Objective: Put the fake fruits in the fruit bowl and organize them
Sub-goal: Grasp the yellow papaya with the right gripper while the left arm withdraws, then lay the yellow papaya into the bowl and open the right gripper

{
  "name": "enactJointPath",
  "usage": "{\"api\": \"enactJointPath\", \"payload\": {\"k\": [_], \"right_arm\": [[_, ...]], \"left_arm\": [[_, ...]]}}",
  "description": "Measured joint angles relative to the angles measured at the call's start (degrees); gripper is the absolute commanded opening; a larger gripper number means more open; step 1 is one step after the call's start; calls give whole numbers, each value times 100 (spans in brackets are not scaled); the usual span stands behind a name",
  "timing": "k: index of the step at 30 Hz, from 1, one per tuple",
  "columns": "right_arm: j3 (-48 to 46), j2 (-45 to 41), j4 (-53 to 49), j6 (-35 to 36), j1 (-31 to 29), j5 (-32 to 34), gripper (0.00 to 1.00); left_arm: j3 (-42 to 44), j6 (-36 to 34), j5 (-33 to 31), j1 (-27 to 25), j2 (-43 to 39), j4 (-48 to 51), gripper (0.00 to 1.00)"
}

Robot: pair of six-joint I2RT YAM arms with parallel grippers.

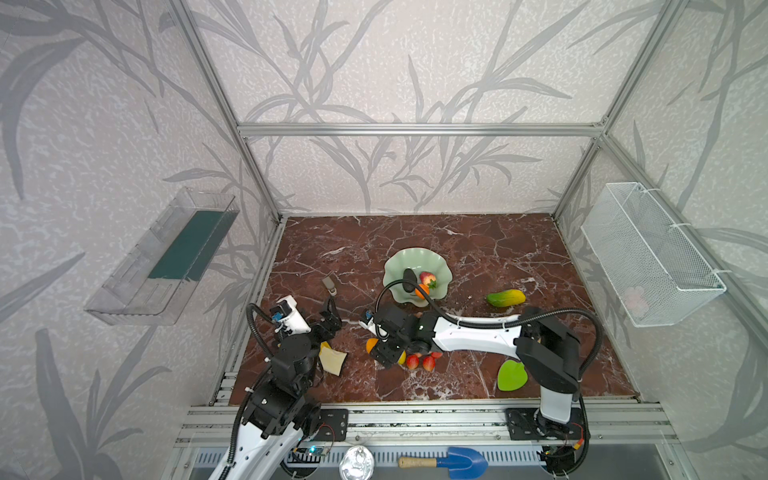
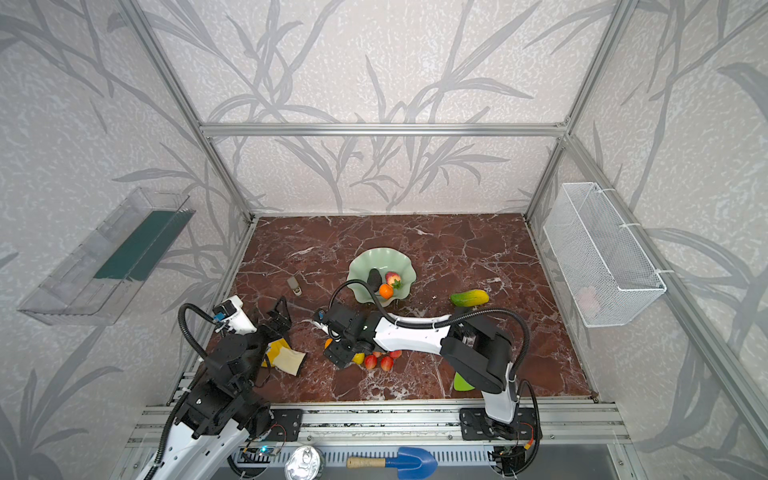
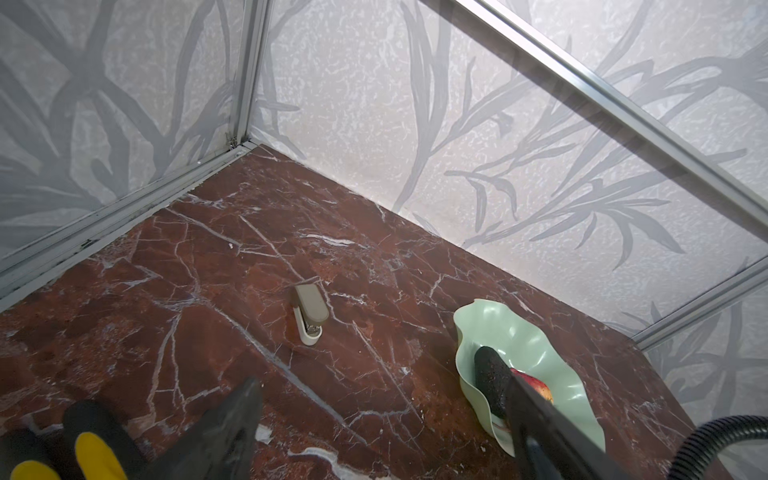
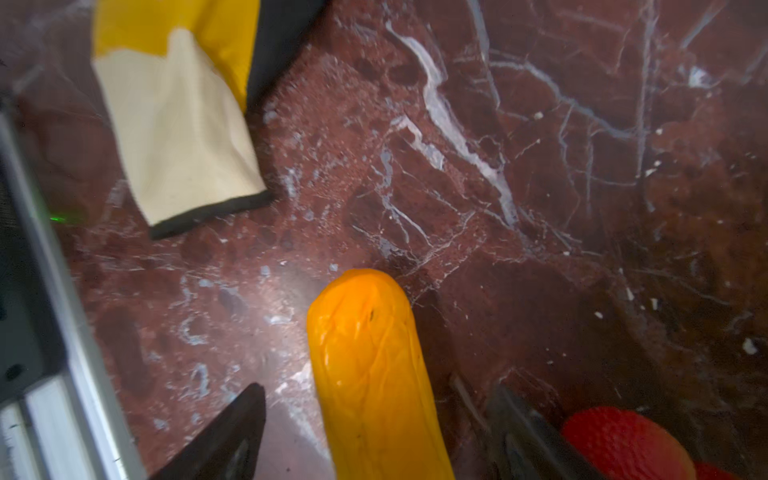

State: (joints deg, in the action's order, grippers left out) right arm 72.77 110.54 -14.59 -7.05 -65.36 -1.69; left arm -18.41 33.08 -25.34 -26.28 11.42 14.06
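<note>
The pale green fruit bowl (image 1: 399,257) (image 2: 380,255) (image 3: 536,345) holds a dark avocado (image 1: 409,276) (image 3: 490,378), a red strawberry (image 1: 427,277) and a round orange (image 1: 422,291). My right gripper (image 1: 380,351) (image 4: 374,436) is open low over the floor. A yellow-orange oblong fruit (image 4: 365,365) (image 1: 371,344) lies between its fingers (image 4: 232,432) with a gap on each side. Red berries (image 1: 419,362) (image 4: 623,444) lie right beside it. A green-yellow oblong fruit (image 1: 506,297) rests to the right of the bowl. My left gripper (image 1: 332,314) (image 3: 386,428) is open and empty, left of the bowl.
A yellow and cream glove (image 1: 332,359) (image 4: 178,124) lies by the left arm. A small stapler (image 1: 329,284) (image 3: 309,311) sits left of the bowl. A green leaf scoop (image 1: 512,375) lies front right. A wire basket (image 1: 648,257) and a clear tray (image 1: 166,257) hang on the side walls.
</note>
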Motion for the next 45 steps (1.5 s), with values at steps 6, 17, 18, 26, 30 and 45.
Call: {"api": "enactJointPath", "payload": {"k": [6,17,18,26,30,45], "right_arm": [[372,590,-122,7,2,103,52],[229,-315,201,-291,245,-236,36],[170,-570,293,-321,382,-273,36],[380,-1180,673,-326,2096,-258,38],[723,-658,562,-205,2564,-166,39],[931,20,317,-109,3032,-273,86]], "left_arm": [[-111,-7,-20,0,2,282,92],[-258,-55,-28,0,-4,472,92],[-291,-57,-26,0,-4,490,91],[-398,-42,149,0,63,433,91],[-398,4,479,0,387,295,91],[-789,-59,2953,0,2876,168,72]]}}
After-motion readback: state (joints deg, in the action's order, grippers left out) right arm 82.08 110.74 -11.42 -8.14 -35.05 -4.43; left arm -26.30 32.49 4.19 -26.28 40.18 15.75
